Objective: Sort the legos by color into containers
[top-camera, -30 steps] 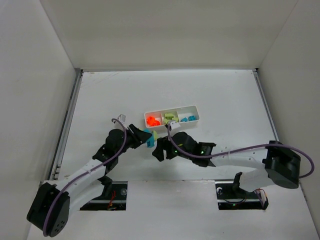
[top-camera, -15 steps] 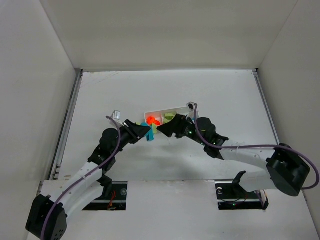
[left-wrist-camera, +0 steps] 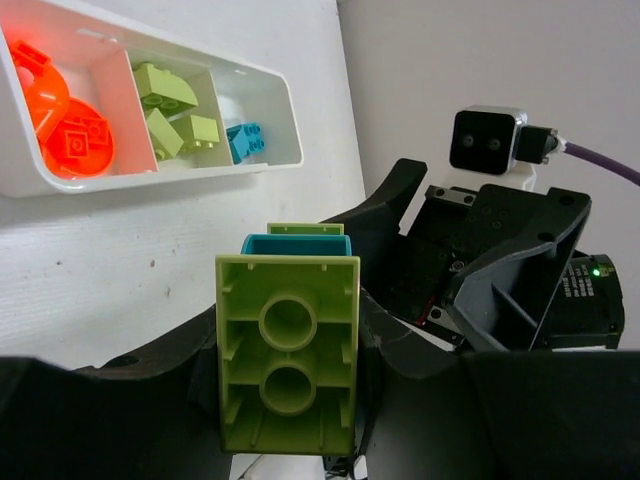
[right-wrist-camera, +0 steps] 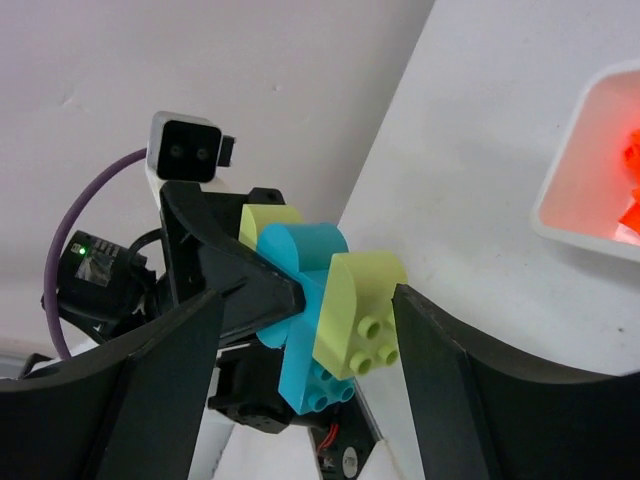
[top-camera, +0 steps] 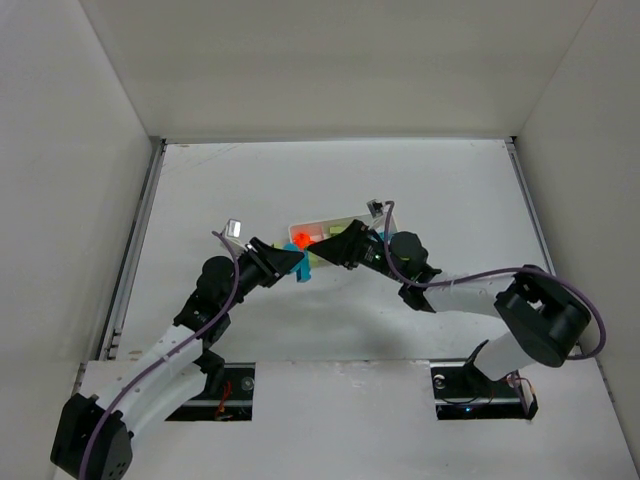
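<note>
Sorting looked mostly done. The tray (left-wrist-camera: 288,120) held orange legos (left-wrist-camera: 60,125) in its nine-o'clock compartment, yellow-green legos (left-wrist-camera: 172,105) in the middle and two cyan bricks (left-wrist-camera: 246,140) at three o'clock. What remained was a joined green-cyan-green stack (left-wrist-camera: 288,350), pinched in the left gripper (top-camera: 292,262) at the tray's seven o'clock. The right gripper (right-wrist-camera: 305,335) stood spread-jawed around it, gripping nothing. I reckoned the stack needed splitting.
</note>
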Robot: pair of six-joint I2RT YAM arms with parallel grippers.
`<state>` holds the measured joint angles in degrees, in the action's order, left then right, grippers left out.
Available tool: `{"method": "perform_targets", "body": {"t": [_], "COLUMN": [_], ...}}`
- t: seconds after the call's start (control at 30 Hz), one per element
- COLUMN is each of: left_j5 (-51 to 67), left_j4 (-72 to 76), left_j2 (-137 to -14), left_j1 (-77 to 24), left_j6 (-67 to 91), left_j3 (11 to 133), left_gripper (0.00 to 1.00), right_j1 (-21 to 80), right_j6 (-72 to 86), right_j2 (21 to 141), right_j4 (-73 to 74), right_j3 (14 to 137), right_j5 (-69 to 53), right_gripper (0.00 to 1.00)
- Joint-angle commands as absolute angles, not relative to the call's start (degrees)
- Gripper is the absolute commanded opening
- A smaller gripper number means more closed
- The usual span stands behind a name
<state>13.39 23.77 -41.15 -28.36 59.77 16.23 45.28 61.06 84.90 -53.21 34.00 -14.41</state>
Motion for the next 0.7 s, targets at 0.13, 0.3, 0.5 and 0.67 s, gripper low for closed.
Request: {"method": "perform_targets", "body": {"t": [0.13,0.3,0.5,0.67], "left_j5": [14.77,15.03,15.29,15.64], "left_j4": [27.60,27.69,28.91,30.06], "left_j2": [-38.24,-37.27,-38.05,-38.15], "left_j1": [-29.22,-29.13,-28.78,-28.43], "left_j6": [63.19,63.90,64.77,65.39], "left_j3": [19.42,19.51,19.25,18.90], "left_gripper": [0.20,0.20,0.20,0.20], "right_j1": [44.51,44.34,44.51,44.08], "right_j6": [67.41,67.76,68.29,70.75], "right_j2": [90.44,90.70,90.17,91.75], "right_j4": [-66.53,-67.15,-68.55,-72.76], "right_j3": [33.93,33.66,32.78,31.91], "right_j5": [-18.11,-18.19,-17.75,-17.84], "right_gripper": [0.70,0.64,0.43,0.38]}}
